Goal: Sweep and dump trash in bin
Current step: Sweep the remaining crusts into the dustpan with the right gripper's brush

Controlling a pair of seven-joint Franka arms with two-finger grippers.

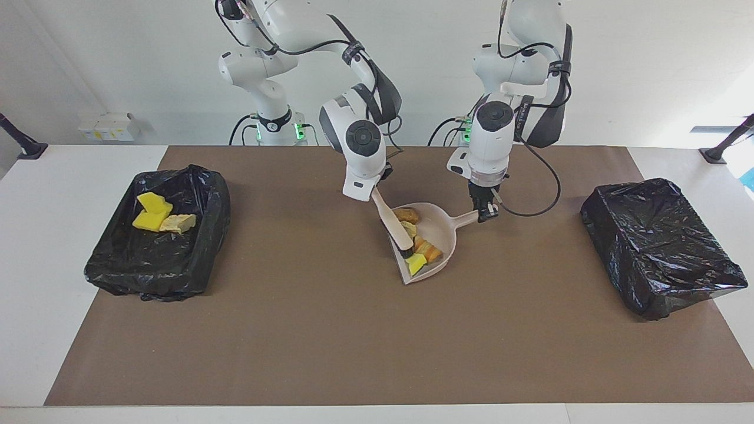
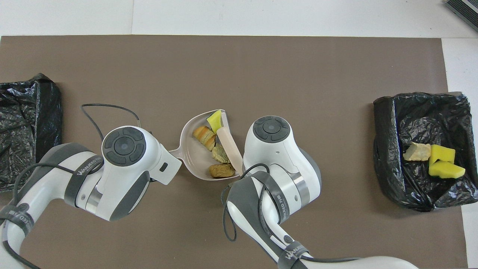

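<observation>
- Dustpan (image 1: 439, 232): pale beige plastic, a rounded scoop with a short handle, resting on the brown paper table cover (image 1: 330, 330) mid-table.
- Left gripper (image 1: 486, 213): fingers clamped on the dustpan handle (image 2: 175, 151), directly above it.
- Right gripper (image 1: 377, 191): beside the dustpan's open edge; it carries a slim beige brush (image 1: 393, 225) whose dark tip sits inside the scoop. Its fingers are closed on the brush handle.
- Trash in the dustpan: four torn scraps (image 2: 213, 147) – one yellow wedge (image 1: 417, 262), one orange-striped (image 1: 429, 249), two tan-brown – touching the brush.
- Bin (image 1: 106, 259) toward the right arm's end: box lined with crinkled glossy black plastic, holding three scraps (image 1: 159, 215), two yellow and one tan.
- Second bin (image 1: 660, 247) toward the left arm's end: same black liner; contents cannot be told.
</observation>
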